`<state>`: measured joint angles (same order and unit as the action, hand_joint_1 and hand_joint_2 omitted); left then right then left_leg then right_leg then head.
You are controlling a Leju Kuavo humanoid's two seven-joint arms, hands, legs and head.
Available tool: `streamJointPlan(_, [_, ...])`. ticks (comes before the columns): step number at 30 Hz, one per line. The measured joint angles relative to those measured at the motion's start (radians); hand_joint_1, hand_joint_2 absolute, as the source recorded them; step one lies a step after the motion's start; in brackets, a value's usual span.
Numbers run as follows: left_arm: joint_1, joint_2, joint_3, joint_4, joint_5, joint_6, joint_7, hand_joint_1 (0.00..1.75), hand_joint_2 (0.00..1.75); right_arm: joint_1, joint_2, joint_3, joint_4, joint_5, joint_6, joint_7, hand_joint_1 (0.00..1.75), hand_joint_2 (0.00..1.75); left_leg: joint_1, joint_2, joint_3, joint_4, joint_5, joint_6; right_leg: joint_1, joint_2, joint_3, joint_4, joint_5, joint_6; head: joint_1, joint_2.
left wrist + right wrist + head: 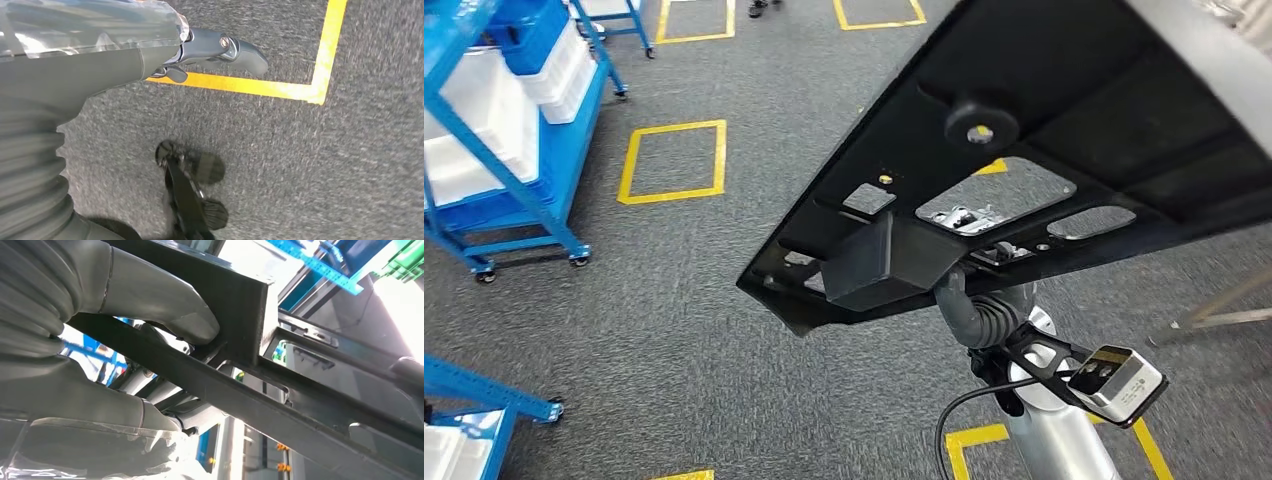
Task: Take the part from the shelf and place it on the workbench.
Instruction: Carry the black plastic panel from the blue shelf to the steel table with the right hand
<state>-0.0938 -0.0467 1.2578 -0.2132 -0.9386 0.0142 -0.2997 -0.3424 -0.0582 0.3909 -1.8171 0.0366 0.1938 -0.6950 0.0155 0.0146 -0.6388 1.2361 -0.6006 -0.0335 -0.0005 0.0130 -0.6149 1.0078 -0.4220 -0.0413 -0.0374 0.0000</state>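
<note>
Above the grey speckled carpet point(674, 330), well off the floor, the large flat black plastic part point(1064, 150) with cut-out windows and a boxy block on its underside is carried tilted, one long edge slanting across the head view. The right hand point(984, 305) grips it from beneath near that block; in the right wrist view the thick grey thumb point(165, 310) presses against a black rib while the other fingers point(100, 405) wrap under the bar. The hold sits near one end, so the panel probably wants to swing: I judge the carry goes best slow, wrist steady, the panel levelled before it is set down, with the long far end kept away from racks. No workbench is visible yet, so the walk seems unfinished. The left hand point(220, 50) hangs over the floor holding nothing, fingers loosely extended. Yellow taped rectangles point(674, 160) mark bays on the carpet. Blue wheeled shelving point(514, 150) loaded with white bins point(474, 140) stands to the left.
</note>
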Motion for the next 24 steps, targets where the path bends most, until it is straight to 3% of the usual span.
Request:
streamJointPlan(1, [0.002, 0.001, 0.0, 0.0, -0.002, 0.0, 0.001, 0.0, 1.75, 0.0, 0.0, 0.001, 0.004, 0.001, -0.001, 0.0, 1.75, 1.75, 0.0, -0.005, -0.028, 0.047, -0.009, 0.0, 0.001, 0.014, 0.0, 0.001, 0.0, -0.001, 0.0, 0.0])
streamJointPlan(2, [0.003, 0.002, 0.0, 0.0, -0.002, 0.0, 0.002, 0.0, 1.75, 0.0, 0.0, 0.002, 0.008, 0.001, -0.001, 0.0, 1.75, 1.75, 0.0, -0.007, -0.04, 0.057, 0.002, 0.0, 0.002, 0.029, 0.001, 0.002, -0.001, -0.001, 0.0, 0.0])
streamJointPlan(4, [0.002, 0.004, 0.0, 0.0, -0.002, 0.0, 0.004, 0.0, 1.75, -0.001, 0.0, 0.003, 0.014, 0.001, -0.001, 0.0, 1.75, 1.75, 0.001, -0.019, -0.007, -0.038, 0.074, 0.003, 0.003, 0.057, 0.003, 0.007, -0.002, 0.002, 0.0, 0.0])
streamJointPlan(6, [0.001, 0.009, 0.0, 0.0, 0.002, 0.002, 0.005, 0.0, 1.75, -0.003, 0.0, 0.004, 0.018, 0.0, -0.001, 0.0, 1.75, 1.75, 0.004, -0.067, 0.045, -0.167, 0.132, 0.008, 0.002, 0.082, 0.0, 0.015, -0.006, 0.009, 0.0, 0.0])
streamJointPlan(8, [0.001, 0.014, 0.0, 0.0, 0.006, 0.004, 0.007, 0.0, 1.75, -0.006, 0.002, 0.006, 0.024, -0.002, -0.001, 0.0, 1.75, 1.75, 0.003, -0.093, 0.063, -0.214, 0.141, 0.014, -0.002, 0.103, -0.008, 0.019, -0.005, 0.021, 0.0, 0.0])
streamJointPlan(10, [-0.002, 0.017, 0.0, 0.0, 0.008, 0.004, 0.006, 0.0, 1.75, -0.006, 0.003, 0.008, 0.029, -0.003, -0.002, 0.0, 1.75, 1.75, 0.001, -0.072, 0.067, -0.223, 0.146, 0.025, -0.005, 0.115, -0.013, 0.017, -0.001, 0.035, 0.0, 0.0])
streamJointPlan(12, [-0.004, 0.018, 0.0, 0.0, 0.008, 0.004, 0.005, 0.0, 1.75, -0.009, 0.003, 0.008, 0.033, -0.004, -0.003, 0.0, 1.75, 1.75, 0.002, -0.05, 0.074, -0.235, 0.153, 0.039, -0.002, 0.072, -0.027, 0.046, -0.022, 0.043, 0.0, 0.0])
streamJointPlan(14, [-0.001, 0.018, 0.0, 0.0, 0.008, 0.004, 0.005, 0.0, 1.75, -0.014, 0.004, 0.009, 0.037, -0.005, -0.004, 0.0, 1.75, 1.75, 0.001, -0.023, 0.077, -0.242, 0.155, 0.048, -0.003, 0.015, -0.08, 0.152, -0.079, 0.049, 0.0, 0.0])
streamJointPlan(16, [0.002, 0.018, 0.001, 0.0, 0.008, 0.001, 0.005, 0.0, 1.75, -0.016, 0.005, 0.01, 0.043, -0.008, -0.005, 0.0, 1.75, 1.75, -0.002, 0.004, 0.077, -0.241, 0.153, 0.05, -0.009, 0.0, -0.141, 0.27, -0.124, 0.055, 0.0, 0.0])
streamJointPlan(17, [0.002, 0.019, 0.001, 0.0, 0.008, 0.0, 0.006, 0.0, 1.75, -0.015, 0.005, 0.01, 0.045, -0.011, -0.005, 0.0, 1.75, 1.75, -0.003, 0.017, 0.078, -0.241, 0.151, 0.049, -0.012, -0.003, -0.151, 0.29, -0.123, 0.057, 0.0, 0.0])
streamJointPlan(18, [0.001, 0.019, 0.001, 0.0, 0.008, -0.001, 0.007, 0.0, 1.75, -0.015, 0.005, 0.01, 0.046, -0.014, -0.004, 0.0, 1.75, 1.75, -0.003, 0.028, 0.079, -0.241, 0.149, 0.047, -0.014, -0.008, -0.14, 0.27, -0.104, 0.058, 0.0, 0.0])
streamJointPlan(19, [0.0, 0.018, 0.001, 0.0, 0.009, -0.002, 0.008, 0.0, 1.75, -0.016, 0.005, 0.01, 0.047, -0.018, -0.002, 0.0, 1.75, 1.75, -0.003, 0.04, 0.082, -0.241, 0.147, 0.045, -0.014, -0.019, -0.109, 0.212, -0.072, 0.058, 0.0, 0.0])
streamJointPlan(21, [0.0, 0.018, 0.002, 0.0, 0.013, -0.002, 0.011, 0.0, 1.75, -0.018, 0.005, 0.01, 0.047, -0.023, 0.002, 0.0, 1.75, 1.75, -0.006, 0.061, 0.089, -0.239, 0.139, 0.036, -0.009, -0.066, -0.034, 0.074, -0.023, 0.052, 0.0, 0.0])
streamJointPlan(23, [-0.001, 0.017, 0.004, 0.0, 0.017, -0.002, 0.012, 0.0, 1.75, -0.021, 0.006, 0.01, 0.048, -0.026, 0.004, 0.0, 1.75, 1.75, -0.011, 0.08, 0.096, -0.238, 0.131, 0.025, 0.0, -0.086, -0.001, 0.012, -0.012, 0.042, 0.0, 0.0])
streamJointPlan(24, [-0.002, 0.017, 0.005, 0.0, 0.019, -0.002, 0.012, 0.0, 1.75, -0.022, 0.007, 0.011, 0.048, -0.026, 0.006, 0.0, 1.75, 1.75, -0.012, 0.09, 0.099, -0.239, 0.128, 0.019, 0.004, -0.074, -0.002, 0.01, -0.013, 0.037, 0.0, 0.0])
